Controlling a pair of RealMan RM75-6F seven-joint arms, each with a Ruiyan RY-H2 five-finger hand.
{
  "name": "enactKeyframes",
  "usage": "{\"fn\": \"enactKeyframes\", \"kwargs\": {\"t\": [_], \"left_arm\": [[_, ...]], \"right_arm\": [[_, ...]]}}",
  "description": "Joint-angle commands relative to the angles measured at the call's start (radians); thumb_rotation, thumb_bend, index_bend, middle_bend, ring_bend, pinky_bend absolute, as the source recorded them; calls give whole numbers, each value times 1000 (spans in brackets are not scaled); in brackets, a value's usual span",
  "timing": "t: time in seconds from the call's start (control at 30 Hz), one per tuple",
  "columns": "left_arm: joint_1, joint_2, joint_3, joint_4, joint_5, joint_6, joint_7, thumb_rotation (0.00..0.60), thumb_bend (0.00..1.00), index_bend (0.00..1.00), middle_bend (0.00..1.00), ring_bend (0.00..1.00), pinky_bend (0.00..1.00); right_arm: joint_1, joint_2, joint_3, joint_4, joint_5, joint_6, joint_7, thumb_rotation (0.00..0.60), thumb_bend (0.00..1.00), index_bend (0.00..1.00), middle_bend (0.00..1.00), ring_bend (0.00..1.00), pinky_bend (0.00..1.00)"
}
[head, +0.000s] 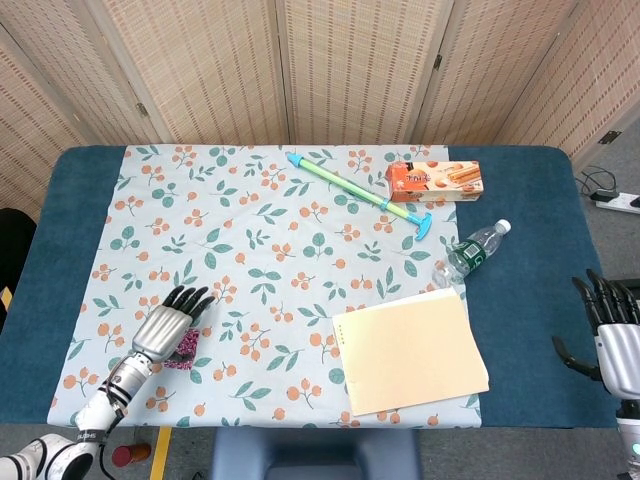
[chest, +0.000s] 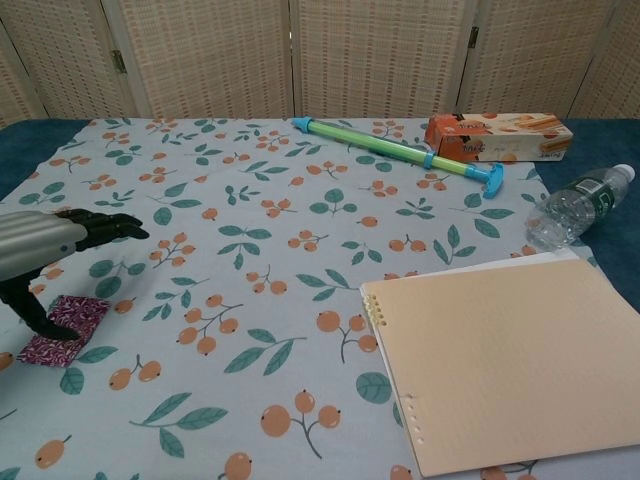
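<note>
A small magenta patterned square (head: 186, 349) lies on the floral cloth near the front left. My left hand (head: 168, 326) hovers over it with fingers stretched forward and apart. In the chest view the left hand (chest: 45, 244) has its thumb down, touching the middle of the square (chest: 72, 322); nothing is gripped. My right hand (head: 616, 340) stays at the far right over the blue table edge, fingers spread and empty, nearest to the tan notebook (head: 410, 350). The chest view does not show the right hand.
The tan notebook (chest: 510, 365) covers the front right. A plastic bottle (head: 470, 252) lies behind it. An orange biscuit box (head: 435, 181) and a green-blue tube toy (head: 355, 190) lie at the back. The floral cloth (head: 260, 260) covers the blue table.
</note>
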Motion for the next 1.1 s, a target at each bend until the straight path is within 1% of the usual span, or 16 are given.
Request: {"fn": "enactKeyframes", "kwargs": {"t": [0.03,0.27,0.57,0.87,1.1], "left_arm": [[-5,-11,-1,6,-11,-10,5,600,134,26,3,0,0],[-7,-26,-3,34,-37,-25,-1,600,134,26,3,0,0],[6,-3,3,52,-70,-32,-9,600,134,26,3,0,0],[18,3,6,105,-108,-47,-15,600,134,26,3,0,0],[32,25,0,102,-113,-24,-29,600,134,26,3,0,0]], "right_arm": [[1,-2,0,1,0,-2,1,501,364,0,0,0,0],[4,-2,2,3,1,-5,0,500,364,0,0,0,0],[5,-3,4,3,5,-9,1,501,363,0,0,0,0],[2,-4,5,3,7,-6,1,502,364,0,0,0,0],[-1,-6,4,4,3,3,2,500,364,0,0,0,0]]}}
